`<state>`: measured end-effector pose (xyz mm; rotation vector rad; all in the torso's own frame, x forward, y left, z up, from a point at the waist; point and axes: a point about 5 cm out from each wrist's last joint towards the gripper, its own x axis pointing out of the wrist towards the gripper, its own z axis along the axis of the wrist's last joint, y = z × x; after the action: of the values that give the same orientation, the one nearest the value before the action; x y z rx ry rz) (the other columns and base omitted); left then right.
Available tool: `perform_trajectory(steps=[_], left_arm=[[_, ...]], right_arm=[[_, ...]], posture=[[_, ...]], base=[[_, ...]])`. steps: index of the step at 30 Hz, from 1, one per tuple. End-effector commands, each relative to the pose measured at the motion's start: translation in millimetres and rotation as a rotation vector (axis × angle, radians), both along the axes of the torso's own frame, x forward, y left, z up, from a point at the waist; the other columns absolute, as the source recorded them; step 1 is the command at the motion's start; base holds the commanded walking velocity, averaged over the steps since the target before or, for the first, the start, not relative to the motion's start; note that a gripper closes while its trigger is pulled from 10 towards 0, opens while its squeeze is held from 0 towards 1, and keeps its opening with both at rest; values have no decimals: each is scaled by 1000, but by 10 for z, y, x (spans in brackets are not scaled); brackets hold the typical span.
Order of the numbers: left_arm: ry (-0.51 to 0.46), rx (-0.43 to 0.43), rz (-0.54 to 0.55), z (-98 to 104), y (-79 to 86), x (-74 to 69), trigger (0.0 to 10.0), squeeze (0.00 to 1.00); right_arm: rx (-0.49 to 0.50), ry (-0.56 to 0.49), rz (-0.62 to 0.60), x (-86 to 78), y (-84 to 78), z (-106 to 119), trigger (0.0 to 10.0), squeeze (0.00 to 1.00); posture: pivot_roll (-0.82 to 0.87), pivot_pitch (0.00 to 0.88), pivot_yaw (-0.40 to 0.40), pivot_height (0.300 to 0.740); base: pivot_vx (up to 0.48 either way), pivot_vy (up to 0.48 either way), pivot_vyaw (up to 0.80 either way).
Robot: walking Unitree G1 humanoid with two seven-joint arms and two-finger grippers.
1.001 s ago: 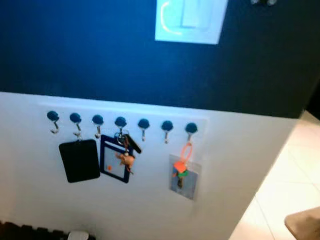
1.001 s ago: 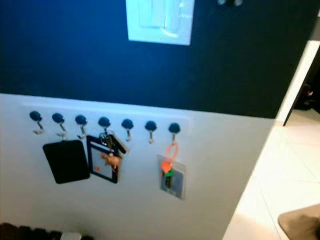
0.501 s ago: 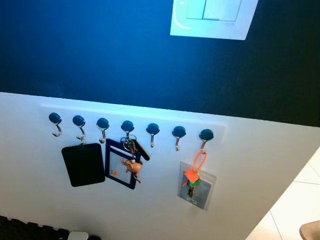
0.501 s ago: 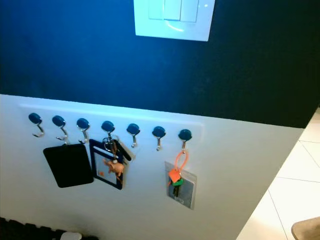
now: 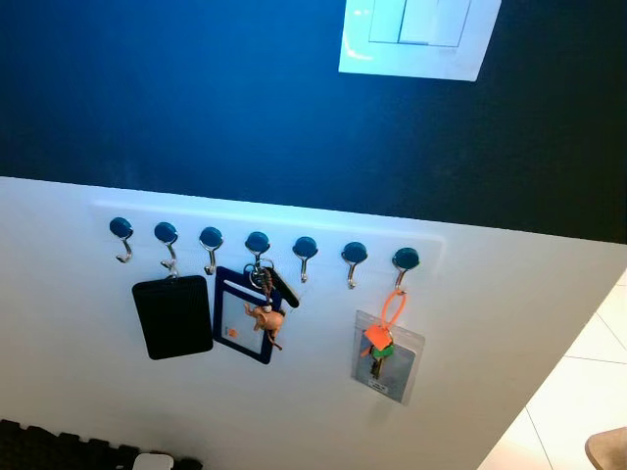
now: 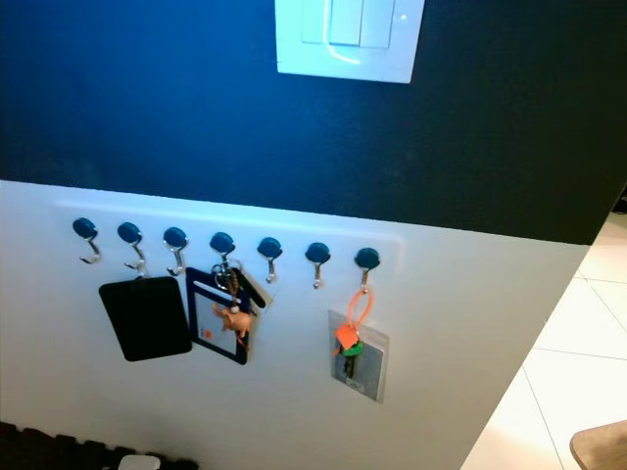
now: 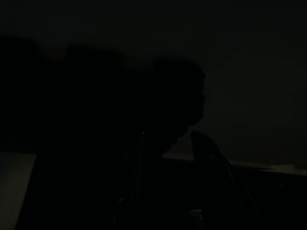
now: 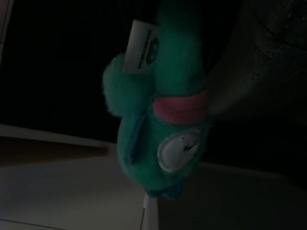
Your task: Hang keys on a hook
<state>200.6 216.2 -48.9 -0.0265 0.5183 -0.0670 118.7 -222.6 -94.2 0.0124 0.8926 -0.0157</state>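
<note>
A row of blue-knobbed hooks (image 5: pixel 305 247) runs along the white lower wall. The second hook carries a black card holder (image 5: pixel 172 315). A blue badge holder (image 5: pixel 240 328) and keys with a small pig charm (image 5: pixel 265 315) hang at the fourth hook. An orange loop with keys in a clear pouch (image 5: pixel 384 354) hangs on the last hook. The first hook (image 5: pixel 120 230), fifth and sixth hook (image 5: pixel 354 256) are bare. In the right wrist view a green plush key fob (image 8: pixel 163 129) with a white tag dangles, held by my right gripper. The left wrist view is very dark.
A white light switch (image 5: pixel 416 37) sits on the dark blue upper wall. Pale tiled floor (image 5: pixel 578 392) opens to the right past the wall's corner. A black mat (image 5: pixel 59 446) lies at the wall's foot, and a brown object (image 5: pixel 609 448) pokes in at the bottom right.
The head views have shifted and sharpened, so the hooks sit slightly further right in the picture. Nothing on the wall has moved.
</note>
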Motion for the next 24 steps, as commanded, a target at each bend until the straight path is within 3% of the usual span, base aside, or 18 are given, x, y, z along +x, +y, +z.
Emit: perform_trajectory(steps=[1,24], left_arm=[[19,-2,7,-27,21,-43,10000,0],[13,-2,1,-14,4,-14,10000,0]], right_arm=[[-3,23,-10,-60,-25,-17,10000,0],[1,17,-10,-56,-11,-17,10000,0]], posture=[[44,67,-34,740],[46,67,-34,740]], base=[[-277,0,0],[-277,0,0]])
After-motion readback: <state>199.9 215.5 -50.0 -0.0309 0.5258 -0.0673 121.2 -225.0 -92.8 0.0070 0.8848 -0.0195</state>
